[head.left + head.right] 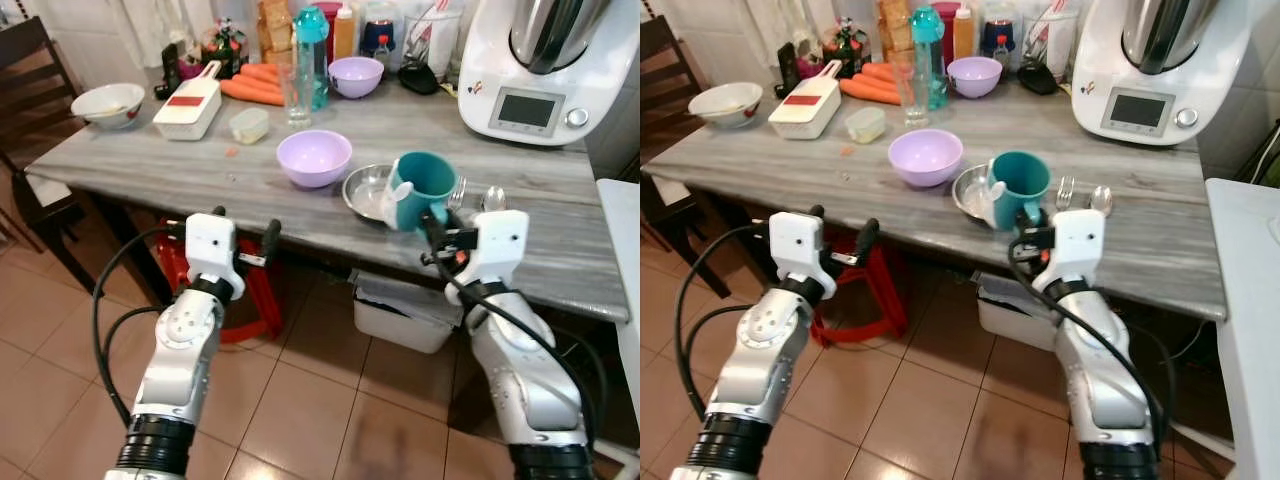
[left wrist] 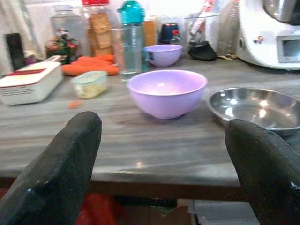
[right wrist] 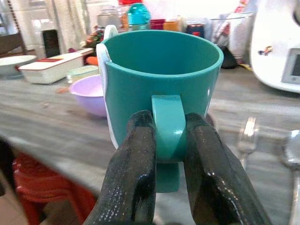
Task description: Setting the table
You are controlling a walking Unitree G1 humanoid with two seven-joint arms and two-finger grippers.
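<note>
The right gripper (image 3: 169,140) is pinching the teal mug (image 1: 424,180) by its handle (upright); the left gripper (image 1: 243,240) is hovering open-fingered beside the table (image 1: 560,230).

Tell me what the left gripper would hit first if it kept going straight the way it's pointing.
Probably the near lilac bowl: it sits centred between the open left gripper fingers, past bare table. Depth is uncertain.

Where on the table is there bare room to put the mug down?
Bare wood runs along the table's near edge, left of the lilac bowl, and right of the spoon. The back is crowded with bottles, and the steel dish hems the mug.
</note>
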